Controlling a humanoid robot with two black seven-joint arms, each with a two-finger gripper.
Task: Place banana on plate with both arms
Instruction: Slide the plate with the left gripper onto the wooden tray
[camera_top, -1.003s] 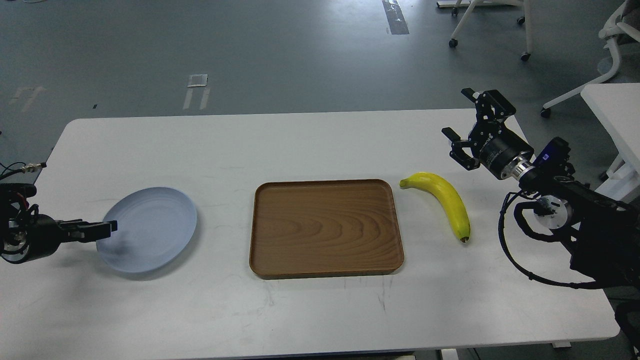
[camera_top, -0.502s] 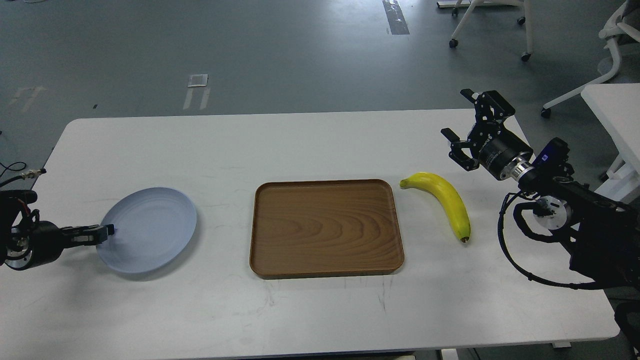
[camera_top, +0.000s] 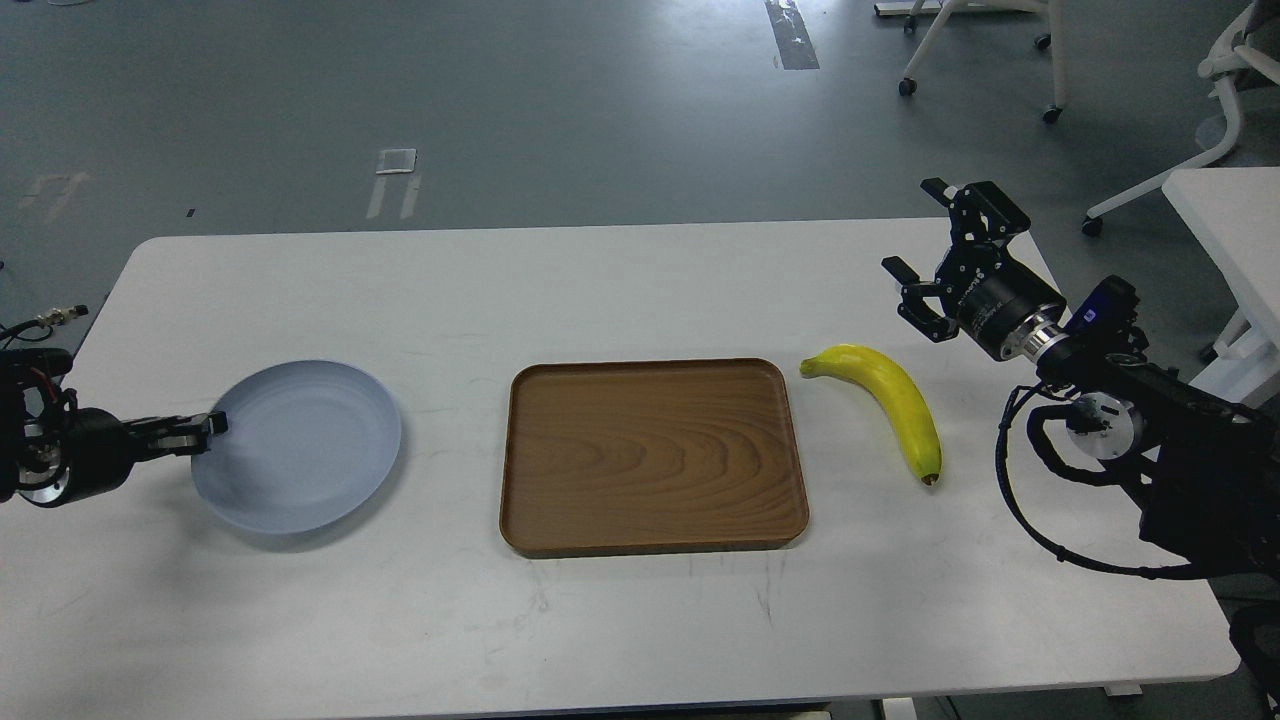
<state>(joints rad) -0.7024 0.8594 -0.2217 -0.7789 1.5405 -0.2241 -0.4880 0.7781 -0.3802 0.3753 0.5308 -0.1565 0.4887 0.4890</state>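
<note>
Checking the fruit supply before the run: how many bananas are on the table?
1. The banana lies flat on the white table, just right of the wooden tray and in front of the right pincer. None is on the plate, and nothing in view could hide another.

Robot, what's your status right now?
Left gripper shut on plate rim. Right gripper open, beyond banana. Wooden tray lies between plate and banana.

On the white bench (camera_top: 640, 280), the left hand (camera_top: 205, 428) pinches the left rim of the pale blue-grey plate (camera_top: 300, 445). A brown wooden tray (camera_top: 652, 455) sits at the centre. The banana (camera_top: 888, 398) lies just right of it, with the right hand (camera_top: 935, 250) spread apart, raised beyond it.
</note>
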